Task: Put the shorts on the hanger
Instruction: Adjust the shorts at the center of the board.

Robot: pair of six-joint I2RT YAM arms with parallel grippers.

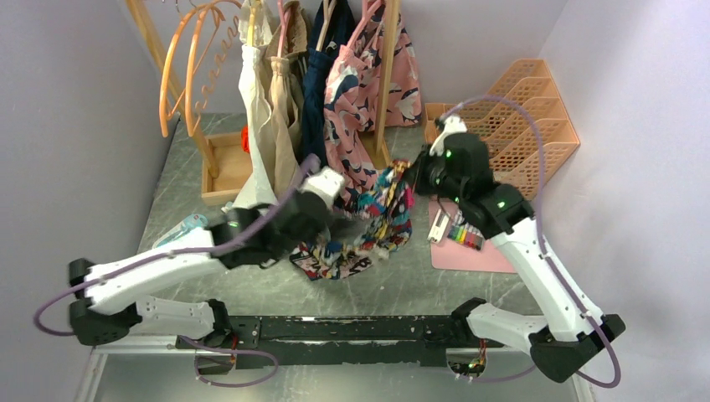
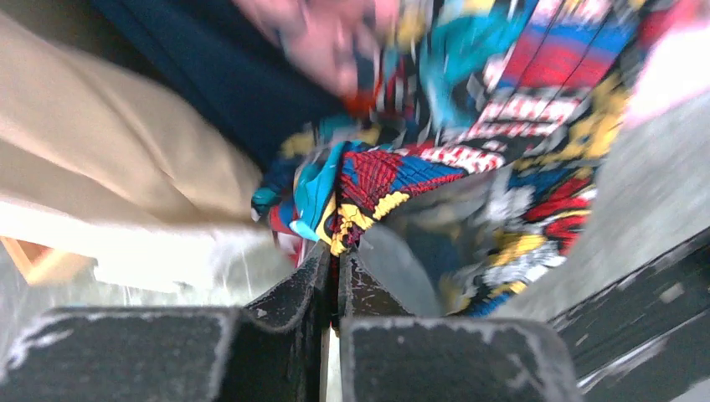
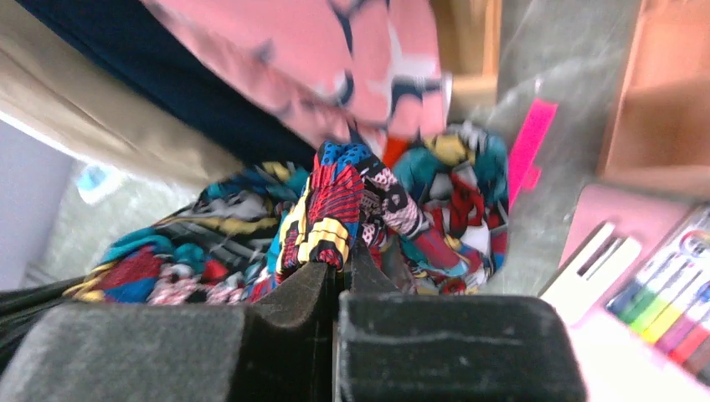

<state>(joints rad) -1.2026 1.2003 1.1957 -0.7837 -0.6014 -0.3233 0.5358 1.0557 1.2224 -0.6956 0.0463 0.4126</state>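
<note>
Fabric shorts (image 1: 368, 239) bunched beside hanging clothes (image 1: 276, 100), left claw (image 2: 335, 258) and right claw (image 3: 345, 253) pinching edges

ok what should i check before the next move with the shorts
1. left hand shut on the shorts: ok
2. right hand shut on the shorts: ok
3. shorts spread out between the hands: not ok, bunched and sagging
4. shorts apart from the pink floral garment: cannot tell, they sit right beside it
5. waistband is the part gripped: cannot tell
</note>
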